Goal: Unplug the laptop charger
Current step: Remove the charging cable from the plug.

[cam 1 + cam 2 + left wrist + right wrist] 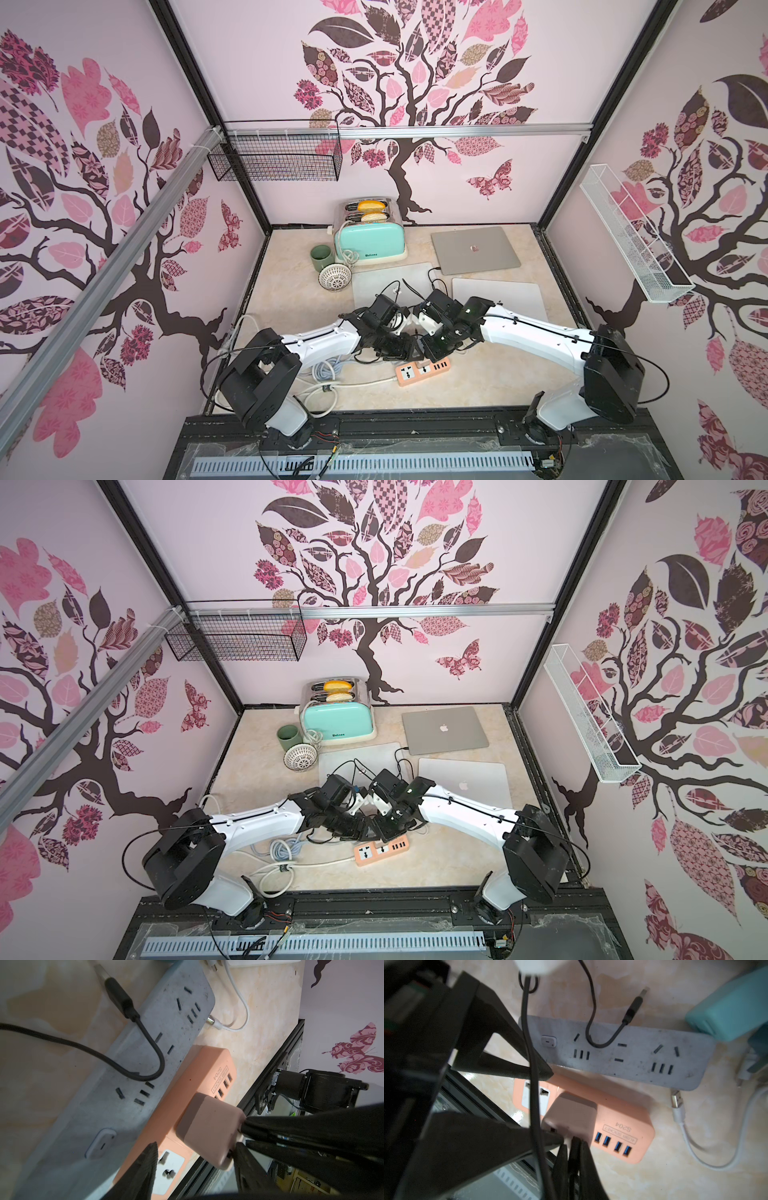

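Observation:
The laptop charger [207, 1130], a pale pink block, stands plugged into an orange power strip [207, 1072] near the table's front edge. My left gripper [195, 1145] is open and straddles the charger: one finger [245, 1165] touches its corner, the other [145, 1167] stands apart over a white socket. My right gripper [574, 1142] is shut, its tips pressed against the charger's edge [571, 1118]. In both top views the two grippers meet over the strip [424, 370] [382, 850] and hide the charger.
A grey power strip [145, 1053] lies beside the orange one, with a loose black cable plug [120, 999] across it. Three closed laptops [476, 249] [498, 303] [390, 282], a mint toaster [370, 241], a green cup [321, 257] and a white strainer [335, 277] sit behind.

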Motion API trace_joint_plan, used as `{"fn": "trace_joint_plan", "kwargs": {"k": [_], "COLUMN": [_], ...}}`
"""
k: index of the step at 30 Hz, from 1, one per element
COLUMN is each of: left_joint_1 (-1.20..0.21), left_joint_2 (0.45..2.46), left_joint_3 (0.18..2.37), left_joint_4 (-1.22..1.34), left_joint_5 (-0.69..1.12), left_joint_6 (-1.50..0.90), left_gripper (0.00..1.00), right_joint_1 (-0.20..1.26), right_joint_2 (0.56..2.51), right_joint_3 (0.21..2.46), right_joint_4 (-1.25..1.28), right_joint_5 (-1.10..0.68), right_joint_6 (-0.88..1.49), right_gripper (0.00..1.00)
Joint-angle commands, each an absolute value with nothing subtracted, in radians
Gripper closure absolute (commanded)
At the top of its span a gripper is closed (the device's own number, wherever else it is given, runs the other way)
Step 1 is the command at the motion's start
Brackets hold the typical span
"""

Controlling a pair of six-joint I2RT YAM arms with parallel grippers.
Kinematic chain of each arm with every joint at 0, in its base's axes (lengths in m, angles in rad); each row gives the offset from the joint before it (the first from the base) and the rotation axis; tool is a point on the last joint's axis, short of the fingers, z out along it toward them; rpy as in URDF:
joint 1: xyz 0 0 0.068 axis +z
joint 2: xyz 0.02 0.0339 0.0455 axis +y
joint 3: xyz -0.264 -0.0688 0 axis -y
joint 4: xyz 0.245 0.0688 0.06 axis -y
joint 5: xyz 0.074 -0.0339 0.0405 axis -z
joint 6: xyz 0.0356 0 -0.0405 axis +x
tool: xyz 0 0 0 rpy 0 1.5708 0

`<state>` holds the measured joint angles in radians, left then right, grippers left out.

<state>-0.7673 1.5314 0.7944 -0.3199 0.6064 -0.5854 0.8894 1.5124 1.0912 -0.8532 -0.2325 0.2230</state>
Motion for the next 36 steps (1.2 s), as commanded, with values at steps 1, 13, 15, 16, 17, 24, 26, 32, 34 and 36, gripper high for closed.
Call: {"fn": "trace_joint_plan", "kwargs": {"k": [1,13,15,16,17,24,26,32,34,36], "left_joint_1": [-0.790,-0.795,-0.795,-0.795,-0.795,-0.795,-0.795,-0.768,-0.753,-0.742], "left_joint_2": [1.566,1.595,1.599,1.601,1.604,1.578,1.548,1.514,1.491,1.467], "left_joint_3": [0.754,0.695,0.702,0.705,0.709,0.741,0.756,0.839,0.868,0.898], "left_joint_4": [-0.373,-0.369,-0.381,-0.388,-0.394,-0.452,-0.464,-0.512,-0.531,-0.562], "left_joint_5": [0.533,0.508,0.505,0.504,0.502,0.495,0.509,0.587,0.609,0.630], "left_joint_6": [-0.589,-0.606,-0.600,-0.596,-0.591,-0.559,-0.549,-0.490,-0.474,-0.454], "left_gripper": [0.40,0.44,0.44,0.44,0.44,0.44,0.41,0.29,0.27,0.29], "right_joint_1": [0.903,0.904,0.904,0.904,0.904,0.901,0.889,0.789,0.742,0.717], "right_joint_2": [1.517,1.417,1.407,1.405,1.406,1.408,1.439,1.560,1.595,1.625], "right_joint_3": [1.153,1.167,1.174,1.181,1.189,1.221,1.256,1.356,1.356,1.350], "right_joint_4": [-0.866,-0.837,-0.839,-0.844,-0.850,-0.906,-0.964,-1.113,-1.119,-1.101], "right_joint_5": [-0.220,-0.170,-0.150,-0.142,-0.137,-0.045,-0.003,0.087,0.049,0.010], "right_joint_6": [0.229,0.256,0.257,0.257,0.257,0.273,0.275,0.310,0.323,0.321], "right_gripper": [0.98,1.00,1.00,1.00,1.00,1.00,1.00,1.00,1.00,0.95]}}
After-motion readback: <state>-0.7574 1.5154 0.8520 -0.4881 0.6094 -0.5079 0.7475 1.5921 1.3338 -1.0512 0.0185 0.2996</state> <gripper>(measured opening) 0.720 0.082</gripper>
